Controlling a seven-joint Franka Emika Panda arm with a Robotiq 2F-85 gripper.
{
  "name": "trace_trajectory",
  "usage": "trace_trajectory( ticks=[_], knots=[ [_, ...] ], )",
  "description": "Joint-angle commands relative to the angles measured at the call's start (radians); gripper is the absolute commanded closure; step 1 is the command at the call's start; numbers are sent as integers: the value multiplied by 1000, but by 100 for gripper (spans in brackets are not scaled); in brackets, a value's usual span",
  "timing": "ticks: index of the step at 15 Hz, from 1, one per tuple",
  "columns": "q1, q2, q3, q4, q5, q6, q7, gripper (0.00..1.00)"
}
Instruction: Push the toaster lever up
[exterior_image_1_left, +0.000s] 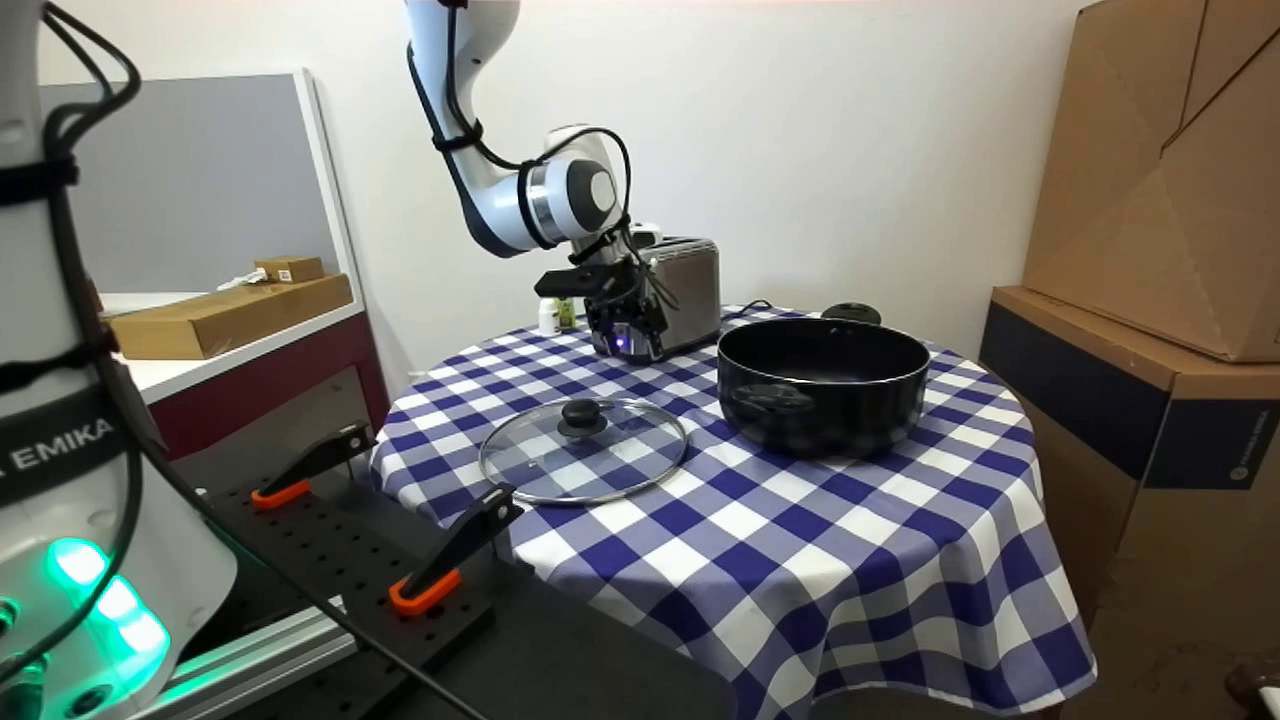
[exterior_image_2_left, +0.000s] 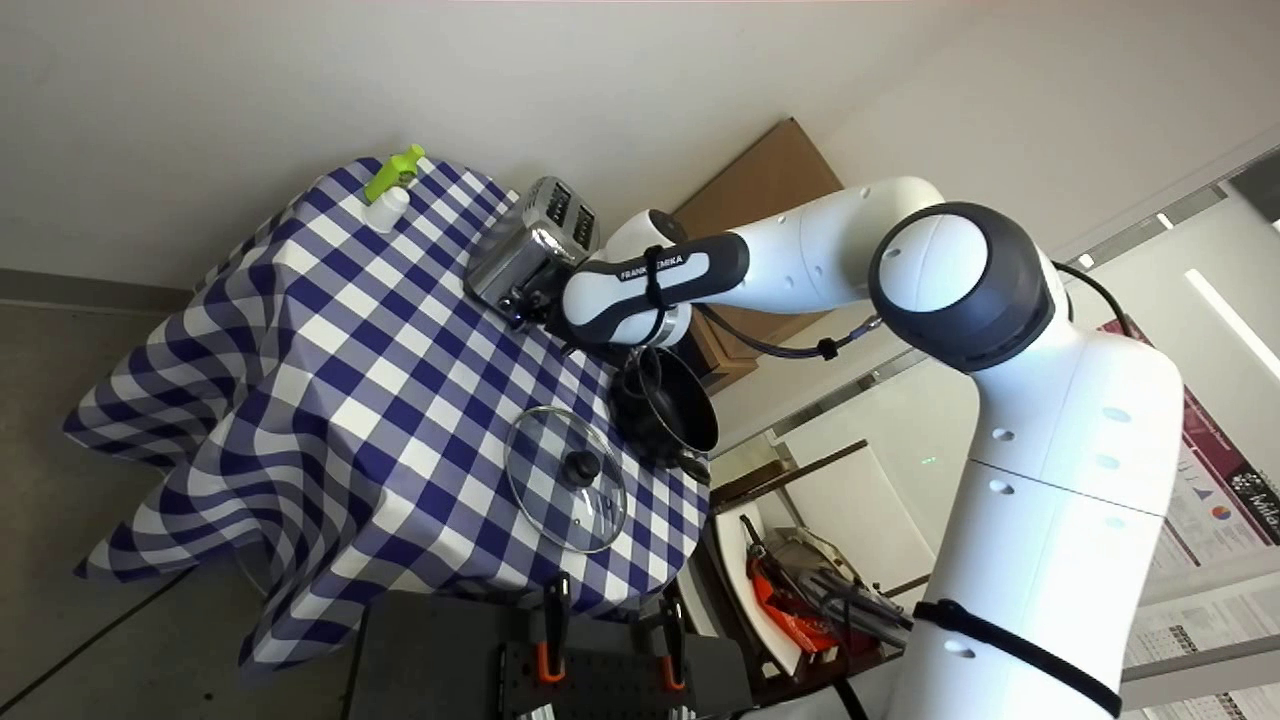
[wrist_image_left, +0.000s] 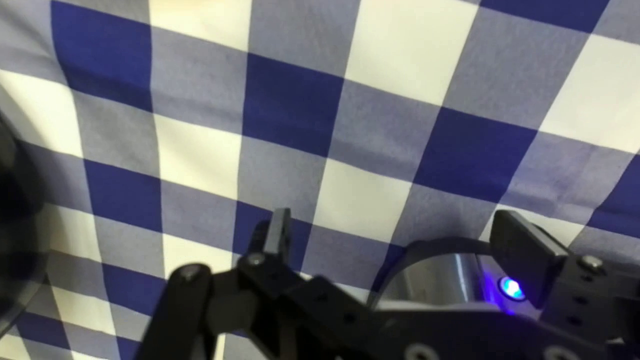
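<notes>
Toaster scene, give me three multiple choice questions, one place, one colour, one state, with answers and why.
1. The lid, relative to the pot? A inside; B on top; C beside.
2. Colour of the light on the toaster? A red; B blue; C green.
3. How's the gripper? A open; B shut on lid; C shut on pot.

1 C: cloth shows between them in an exterior view. 2 B: it glows blue in the wrist view. 3 A: its fingers stand apart there.

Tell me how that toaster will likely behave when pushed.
The toaster probably won't flex, as it looks metallic. Its long, boxy body makes tipping lengthwise seem unlikely, but it might slide, since it stands on a tablecloth.
</notes>
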Motion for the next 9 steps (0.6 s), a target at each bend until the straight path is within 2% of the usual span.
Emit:
trace_trajectory(
  ticks=[1,5,9],
  knots=[
    [36,39,-31,21,26,73,9,0],
    [58,39,-52,1,45,129,1,0],
    [108,28,-103,-30,44,161,5,0]
  ],
)
